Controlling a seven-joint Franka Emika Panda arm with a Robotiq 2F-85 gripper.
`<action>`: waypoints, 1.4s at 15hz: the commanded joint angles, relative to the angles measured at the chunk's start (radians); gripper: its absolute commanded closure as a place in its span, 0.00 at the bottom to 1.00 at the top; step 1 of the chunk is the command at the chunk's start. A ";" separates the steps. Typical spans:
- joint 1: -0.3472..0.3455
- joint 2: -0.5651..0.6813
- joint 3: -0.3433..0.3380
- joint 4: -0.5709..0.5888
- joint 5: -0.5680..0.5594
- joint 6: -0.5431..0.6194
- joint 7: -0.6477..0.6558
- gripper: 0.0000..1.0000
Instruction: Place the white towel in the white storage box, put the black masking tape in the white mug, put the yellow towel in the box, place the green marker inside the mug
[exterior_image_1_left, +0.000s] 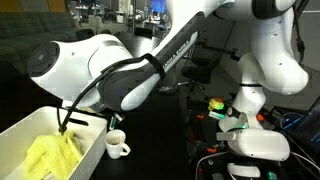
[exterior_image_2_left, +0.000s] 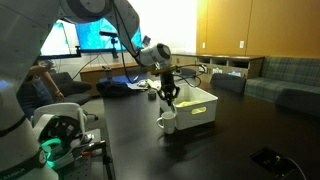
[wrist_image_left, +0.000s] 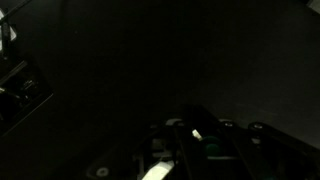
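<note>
- A white robot base (exterior_image_2_left: 55, 140) with a green glow sits nearest in an exterior view, at the left edge of the dark table (exterior_image_2_left: 120, 150).
- The white mug (exterior_image_2_left: 166, 122) stands upright on the table farther in. It is just beside a short end of the white storage box (exterior_image_2_left: 200, 108). Both exterior views show this, with the mug (exterior_image_1_left: 117, 146) to the right of the box (exterior_image_1_left: 92, 152) only in the first.
- The gripper (exterior_image_2_left: 170, 98) hangs directly above the mug and points down, without touching the rim.
- The wrist view is very dark. The gripper (wrist_image_left: 190, 150) has its fingers drawn nearly together, and a small teal-green piece shows between them, which looks like the green marker (wrist_image_left: 207, 150) held in the grip.
- The yellow towel (exterior_image_1_left: 52, 158) lies crumpled inside the box, filling its near-left part.
- The white towel cannot be made out in any view.
- Desks and a lit screen (exterior_image_2_left: 100, 35) stand far behind the box.
</note>
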 joint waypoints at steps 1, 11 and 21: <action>-0.001 0.031 -0.004 0.059 0.002 -0.041 -0.039 0.64; -0.010 0.015 0.001 0.054 0.010 -0.035 -0.067 0.01; -0.014 -0.197 0.008 -0.192 0.064 -0.084 0.104 0.00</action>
